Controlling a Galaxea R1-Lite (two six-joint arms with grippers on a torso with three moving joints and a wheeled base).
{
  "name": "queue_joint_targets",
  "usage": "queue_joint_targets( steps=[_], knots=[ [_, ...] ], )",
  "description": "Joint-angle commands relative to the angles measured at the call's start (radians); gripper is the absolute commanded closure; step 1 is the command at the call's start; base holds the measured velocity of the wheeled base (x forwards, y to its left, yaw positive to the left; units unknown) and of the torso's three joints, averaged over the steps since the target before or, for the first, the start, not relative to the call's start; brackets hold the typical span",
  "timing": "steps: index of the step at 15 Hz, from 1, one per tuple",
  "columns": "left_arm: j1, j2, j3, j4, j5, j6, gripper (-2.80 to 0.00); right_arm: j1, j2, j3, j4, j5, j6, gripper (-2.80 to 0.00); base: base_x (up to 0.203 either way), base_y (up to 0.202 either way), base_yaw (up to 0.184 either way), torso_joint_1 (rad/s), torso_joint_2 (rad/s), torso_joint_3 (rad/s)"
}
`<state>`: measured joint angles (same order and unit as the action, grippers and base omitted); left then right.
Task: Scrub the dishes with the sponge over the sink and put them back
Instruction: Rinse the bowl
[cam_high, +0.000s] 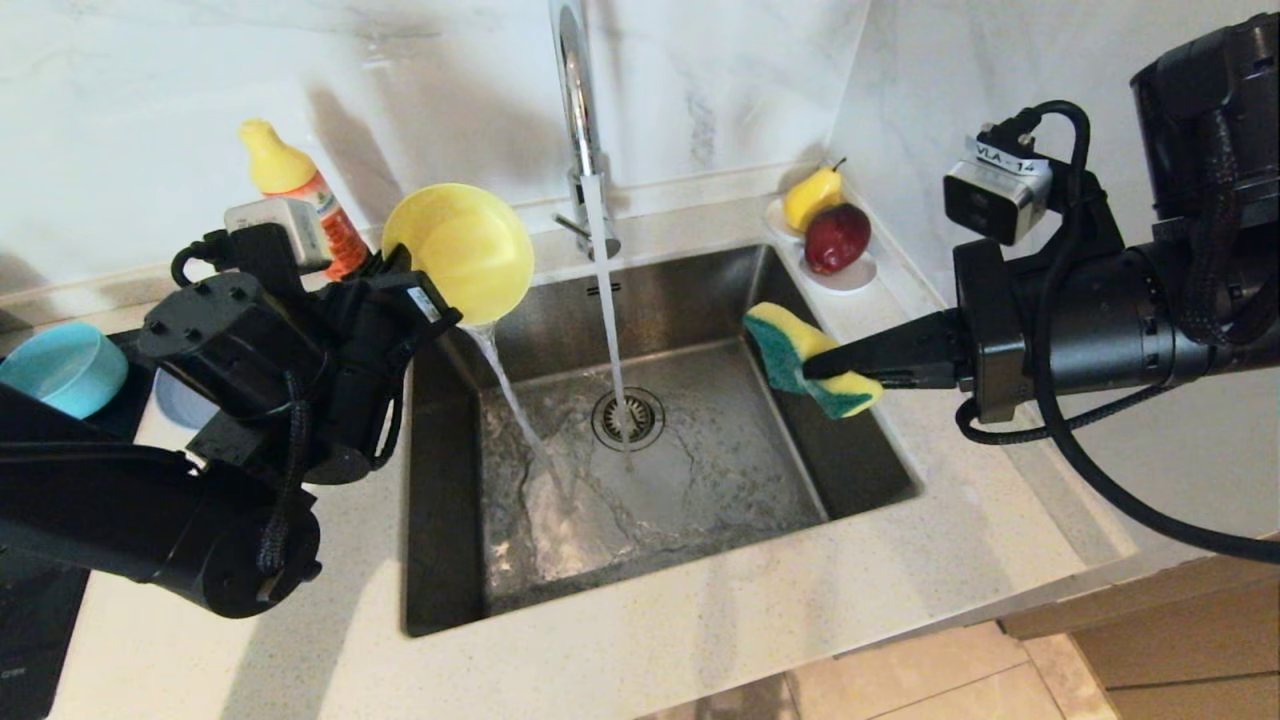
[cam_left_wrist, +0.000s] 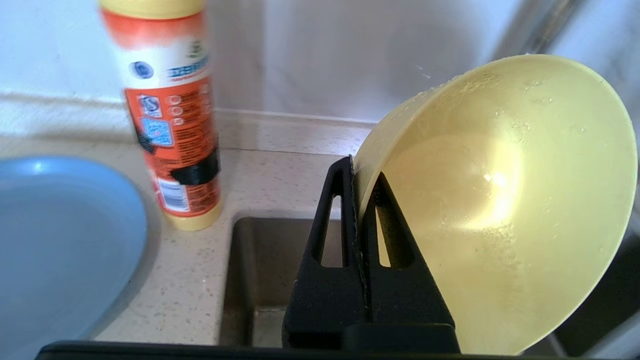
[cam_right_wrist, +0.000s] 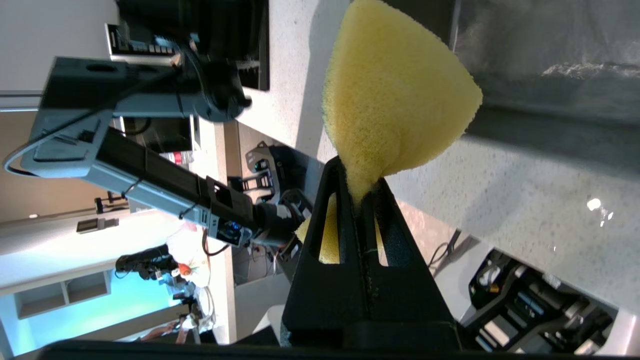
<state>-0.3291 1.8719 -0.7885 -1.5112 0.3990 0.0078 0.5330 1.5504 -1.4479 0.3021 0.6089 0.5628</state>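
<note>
My left gripper (cam_high: 425, 300) is shut on the rim of the pale yellow bowl (cam_high: 460, 252) and holds it tipped on its side over the back left corner of the sink (cam_high: 700, 290). Water pours from the bowl into the basin. In the left wrist view the wet bowl (cam_left_wrist: 500, 200) has its rim pinched between the left gripper's (cam_left_wrist: 357, 167) jaws. My right gripper (cam_high: 815, 368) is shut on the yellow and green sponge (cam_high: 790, 350) above the sink's right side, away from the bowl. The teal-blue bowl (cam_high: 62, 368) and the grey-blue plate (cam_left_wrist: 55, 250) sit on the counter at the left.
The chrome faucet (cam_high: 580, 120) runs a stream onto the drain (cam_high: 628, 418). An orange detergent bottle (cam_high: 300, 190) stands behind my left arm. A white dish with a pear and an apple (cam_high: 850, 275) sits at the back right corner.
</note>
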Motion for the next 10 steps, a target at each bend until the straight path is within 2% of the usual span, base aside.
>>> queue_joint_targets(
  steps=[1,5,10],
  knots=[
    [-0.007,0.027,0.042,-0.018,-0.053,0.055,0.0,-0.002,0.009,-0.001,0.0,0.003,0.003,0.0,0.0,0.0,0.0,0.0,0.0,0.0],
    [-0.015,0.051,0.089,-0.019,-0.089,0.106,0.0,-0.007,0.01,-0.013,-0.004,0.014,0.002,0.0,0.0,0.0,0.0,0.0,0.0,0.0],
    [-0.014,0.059,0.095,-0.019,-0.094,0.163,0.0,-0.014,0.01,-0.006,-0.015,0.022,0.002,0.0,0.0,0.0,0.0,0.0,0.0,0.0]
  ],
)
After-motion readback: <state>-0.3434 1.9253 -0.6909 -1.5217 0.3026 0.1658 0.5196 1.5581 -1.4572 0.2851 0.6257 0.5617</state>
